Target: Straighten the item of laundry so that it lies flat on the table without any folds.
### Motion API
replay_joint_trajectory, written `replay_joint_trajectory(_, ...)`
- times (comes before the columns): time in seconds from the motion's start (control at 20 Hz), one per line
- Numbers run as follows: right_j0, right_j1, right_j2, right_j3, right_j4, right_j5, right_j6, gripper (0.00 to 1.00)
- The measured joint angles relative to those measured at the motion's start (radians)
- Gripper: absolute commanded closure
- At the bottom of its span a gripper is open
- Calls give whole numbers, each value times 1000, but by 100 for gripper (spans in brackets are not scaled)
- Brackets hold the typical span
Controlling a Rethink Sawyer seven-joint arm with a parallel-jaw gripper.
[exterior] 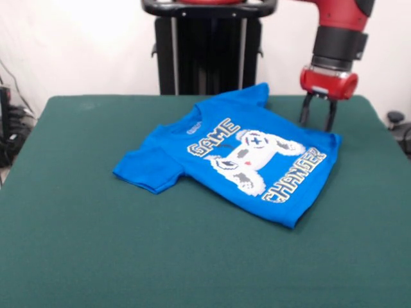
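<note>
Laundry item lies nearly flat, print up, on the table, the gripper parted at its hem corner.

The table is cut off at the bottom edge; the arm at the top.

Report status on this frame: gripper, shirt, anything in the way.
Gripper open, fingers at the T-shirt hem corner. Shirt spread print-up on the table, nearly flat. Nothing in the way.
</note>
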Motion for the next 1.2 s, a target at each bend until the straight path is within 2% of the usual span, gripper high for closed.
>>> replay_joint_trajectory(0.45,-18,67,39,-5,1,-2,0,0)
replay_joint_trajectory(1.2,-19,67,40,-6,4,-4,0,0)
